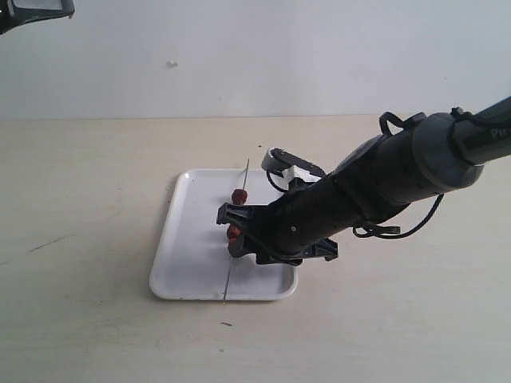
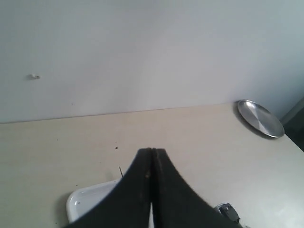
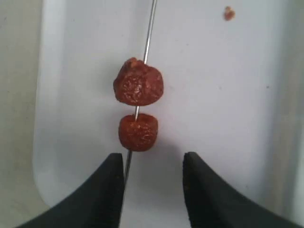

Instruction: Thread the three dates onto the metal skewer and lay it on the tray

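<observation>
The white tray (image 1: pixel 192 255) lies on the table with the metal skewer (image 1: pixel 244 177) resting lengthwise across it, both ends past the rim. Two dates show threaded on the rod: one (image 3: pixel 138 88) further along and one (image 3: pixel 137 132) just ahead of my fingers. A third date is visible further back on the rod. My right gripper (image 3: pixel 153 164) hangs open low over the tray, and the skewer (image 3: pixel 148 33) runs right beside one fingertip (image 3: pixel 114 171). In the exterior view this gripper (image 1: pixel 233 233) straddles the nearer date (image 1: pixel 234 230). My left gripper (image 2: pixel 152 151) is shut and empty, raised well above the tray's corner (image 2: pixel 85 199).
A tiny red crumb (image 3: pixel 229 13) lies on the tray's floor. A round metal plate (image 2: pixel 260 118) sits far off at the table's edge. Part of the left arm (image 1: pixel 32 9) shows in the exterior view's top corner. The wall stands close behind the table.
</observation>
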You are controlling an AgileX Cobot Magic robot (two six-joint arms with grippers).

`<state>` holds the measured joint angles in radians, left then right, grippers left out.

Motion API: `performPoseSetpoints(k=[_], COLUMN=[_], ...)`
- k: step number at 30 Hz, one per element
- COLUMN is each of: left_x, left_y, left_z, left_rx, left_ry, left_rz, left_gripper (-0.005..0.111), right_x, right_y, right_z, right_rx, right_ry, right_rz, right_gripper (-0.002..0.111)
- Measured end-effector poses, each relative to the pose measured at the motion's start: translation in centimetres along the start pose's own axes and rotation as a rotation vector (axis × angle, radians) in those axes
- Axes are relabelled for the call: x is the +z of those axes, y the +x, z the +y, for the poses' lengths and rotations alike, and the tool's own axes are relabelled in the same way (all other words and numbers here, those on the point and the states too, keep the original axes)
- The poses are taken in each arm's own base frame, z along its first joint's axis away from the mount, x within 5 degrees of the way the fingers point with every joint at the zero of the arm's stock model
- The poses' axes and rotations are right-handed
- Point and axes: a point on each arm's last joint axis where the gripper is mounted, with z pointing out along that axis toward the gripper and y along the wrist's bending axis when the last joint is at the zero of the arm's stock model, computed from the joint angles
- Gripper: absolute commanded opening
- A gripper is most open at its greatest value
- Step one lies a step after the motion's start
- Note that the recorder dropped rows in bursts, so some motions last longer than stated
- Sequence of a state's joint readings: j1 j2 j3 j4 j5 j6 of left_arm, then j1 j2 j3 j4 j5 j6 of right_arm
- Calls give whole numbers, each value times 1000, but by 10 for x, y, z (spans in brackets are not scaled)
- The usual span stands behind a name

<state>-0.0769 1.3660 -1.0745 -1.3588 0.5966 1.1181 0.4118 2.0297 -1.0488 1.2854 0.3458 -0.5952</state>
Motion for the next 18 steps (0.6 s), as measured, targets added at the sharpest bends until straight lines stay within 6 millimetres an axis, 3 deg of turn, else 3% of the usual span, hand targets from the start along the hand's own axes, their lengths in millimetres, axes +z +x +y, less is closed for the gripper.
performPoseSetpoints(k=[3,6,9,12,14,18], left_x=[-1,-7,-29,-60,-91,-121], left_y=[0,12,27,48,70,94], left_z=[-1,5,2,-8,-15,-18], left_rx=[1,-12,7,54,80,109], left_ry=[0,-75,-159,-223,-301,-394], left_rz=[-1,-7,-39,-79,-144,-224], left_gripper=[0,0,0,0,0,0], right_x=[-1,-24,-67,-119,-164,-209], right_y=[0,-7,-16,-19,-14,-5], right_z=[0,15,38,59,74,86], right_rx=[-3,-72,-248,-466,-609,-705], right_ry=[-1,-30,-50,-51,-58,-78], right_rz=[-1,-54,-154,-257,-339,-428], right_gripper=[41,40,30,0,0,0])
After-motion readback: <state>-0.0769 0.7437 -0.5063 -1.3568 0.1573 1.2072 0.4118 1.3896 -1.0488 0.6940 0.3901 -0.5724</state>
